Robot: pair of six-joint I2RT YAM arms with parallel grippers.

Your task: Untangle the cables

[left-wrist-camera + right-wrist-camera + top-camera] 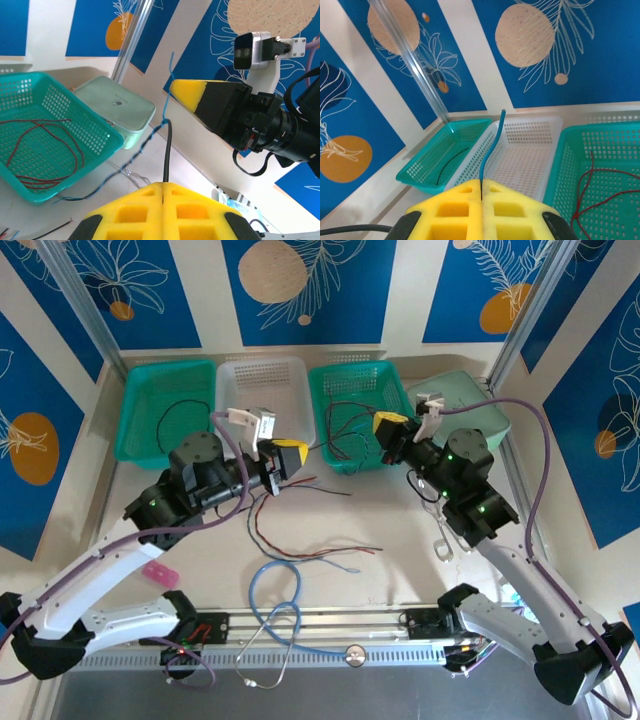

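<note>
Left wrist view gives you the clearest look: a black cable (168, 145) rises straight out of the seam between the yellow pads of your left end effector (163, 186), which is clamped together on it. A blue cable (166, 107) crosses that black one near its top. It runs up past the yellow tip of your right end effector (172, 87) and trails down to the left in a loose twist toward the tabletop (150, 165). From the right wrist, the right end effector (481, 184) is likewise pressed closed on the blue cable (490, 147), whose short free end stands up above the pads. From the top camera, both end effectors hang over the far half of the tabletop (400, 570), close together and facing each other. The rest of the cables (300, 535), red, black and blue-grey, lie curled between and nearer the arm bases. Red cables (45, 150) sit in the teal basket (75, 175) beside a pale green container (115, 102). Farther left you have a white basket (262, 375), and another teal basket (165, 370) holding one dark cable (170, 420). Near the front edge lie a thick light-blue tube (262, 585) and a small pink object (160, 573).
</note>
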